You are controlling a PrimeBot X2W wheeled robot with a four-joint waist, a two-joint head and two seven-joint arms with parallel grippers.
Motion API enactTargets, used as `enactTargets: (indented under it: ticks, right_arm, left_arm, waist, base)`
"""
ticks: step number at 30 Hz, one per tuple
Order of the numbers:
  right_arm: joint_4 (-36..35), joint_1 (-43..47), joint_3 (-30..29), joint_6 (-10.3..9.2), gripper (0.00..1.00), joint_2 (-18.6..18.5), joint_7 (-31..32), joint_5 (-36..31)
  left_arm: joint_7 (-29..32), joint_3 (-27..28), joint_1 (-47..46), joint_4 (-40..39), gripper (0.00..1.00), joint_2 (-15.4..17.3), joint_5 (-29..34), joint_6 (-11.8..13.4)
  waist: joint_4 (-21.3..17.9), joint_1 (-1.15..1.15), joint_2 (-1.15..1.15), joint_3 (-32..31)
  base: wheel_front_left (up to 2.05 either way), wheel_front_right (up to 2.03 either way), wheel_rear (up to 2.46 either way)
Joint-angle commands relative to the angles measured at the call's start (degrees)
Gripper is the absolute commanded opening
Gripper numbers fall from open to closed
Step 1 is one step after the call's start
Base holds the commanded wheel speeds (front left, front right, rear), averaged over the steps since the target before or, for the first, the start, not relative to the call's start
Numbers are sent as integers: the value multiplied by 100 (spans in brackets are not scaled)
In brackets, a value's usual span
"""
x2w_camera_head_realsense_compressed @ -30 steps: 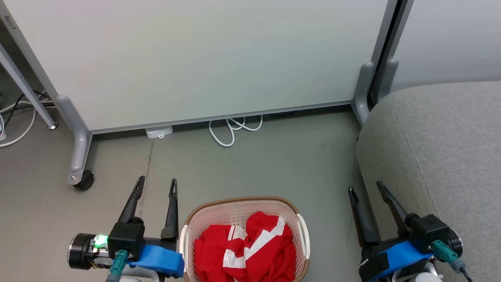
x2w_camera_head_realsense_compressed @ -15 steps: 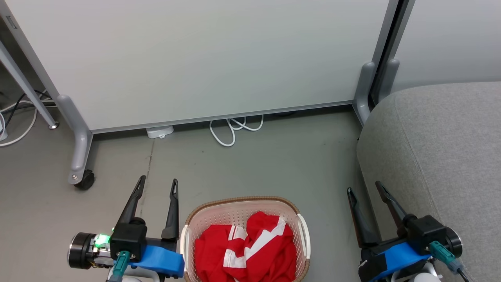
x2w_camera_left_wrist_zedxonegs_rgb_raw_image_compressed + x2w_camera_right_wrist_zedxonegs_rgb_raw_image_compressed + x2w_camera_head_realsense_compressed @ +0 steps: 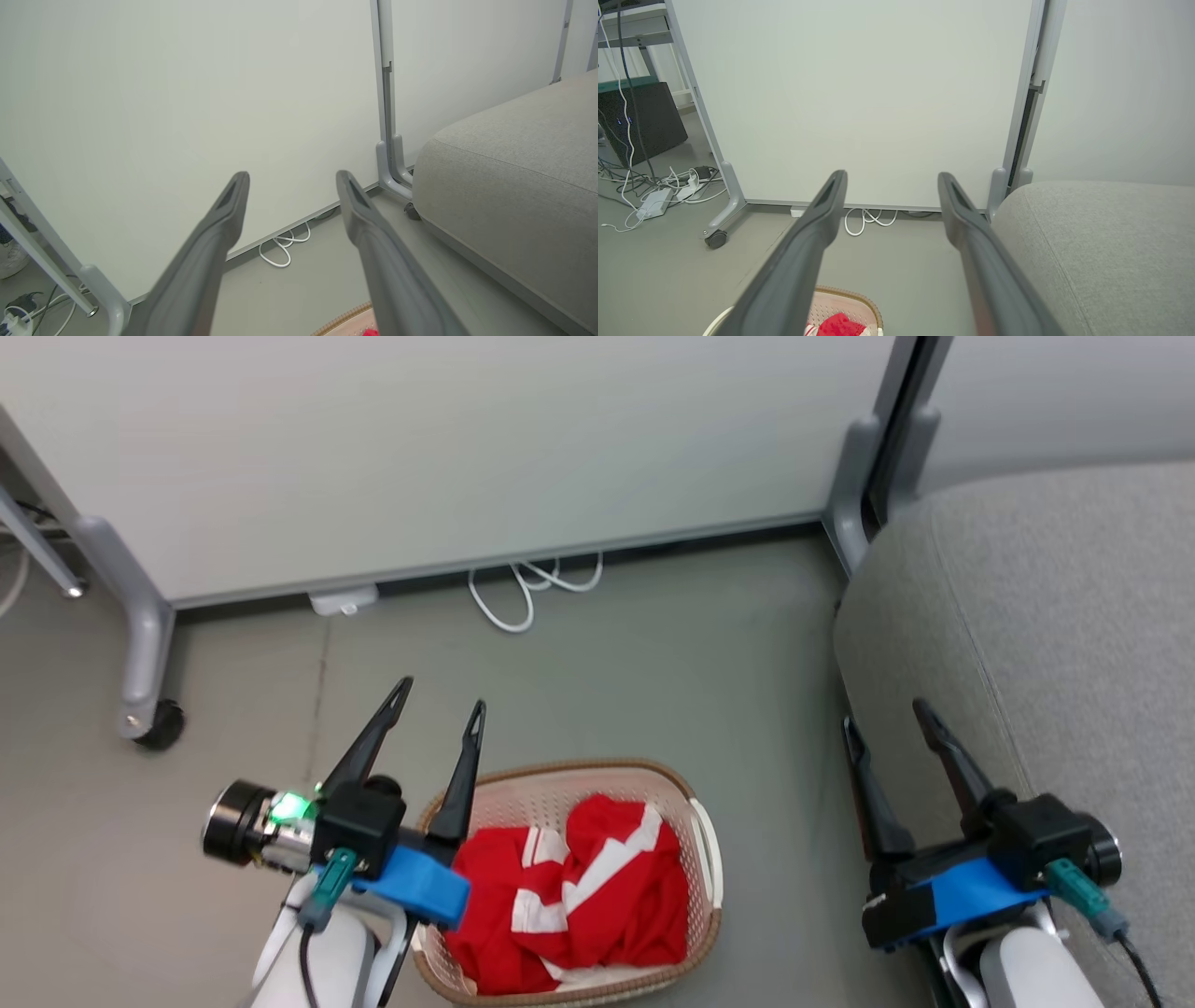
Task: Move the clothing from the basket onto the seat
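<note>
The red clothing (image 3: 579, 887) with white stripes lies crumpled in the cream basket (image 3: 560, 784) with a brown rim, on the floor low in the head view. My left gripper (image 3: 439, 695) is open and empty, above the basket's left rim, fingers pointing away. At the lower right my right gripper (image 3: 887, 714) is open and empty, beside the front edge of the grey seat (image 3: 1046, 607). The left wrist view has the left gripper (image 3: 293, 175) open, the seat (image 3: 514, 158) at right and a strip of basket rim (image 3: 345, 315). In the right wrist view the open right gripper (image 3: 892, 176) rises over the basket (image 3: 840, 298) holding the clothing (image 3: 838, 324), with the seat (image 3: 1101, 242) at right.
A white panel (image 3: 448, 448) on grey feet with a caster (image 3: 159, 728) stands behind the basket. A white cable loop (image 3: 523, 588) lies at its base. Cables and a power strip (image 3: 654, 203) lie on the floor at far left.
The head camera has tilted down and shifted, so the whole picture moved up. My left gripper has moved right, over the basket's left rim. The clothing lies as before.
</note>
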Motion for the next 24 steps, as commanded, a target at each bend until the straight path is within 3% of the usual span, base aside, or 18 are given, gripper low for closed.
enactTargets:
  ticks: [1,7,16,24]
  right_arm:
    - [-51,-129,-1,3,100,-22,-18,-2]
    - [-355,-550,-7,2,100,-19,-13,74]
    - [-695,-1185,101,3,100,-13,-12,260]
    - [-926,-1541,179,2,100,-14,-12,288]
  left_arm:
    - [-16,-70,-184,62,100,47,13,-36]
    - [-15,-732,-1102,896,100,411,-58,-141]
    - [-15,-2123,-2297,2057,100,977,-635,-137]
    - [25,-3532,-3204,3388,100,1100,-1289,-139]
  waist:
    - [-219,0,0,331]
    - [-715,0,0,1262]
    - [-1260,0,0,2423]
    - [-1443,0,0,3250]
  base:
    - [0,0,0]
    - [0,0,0]
    - [0,0,0]
    - [0,0,0]
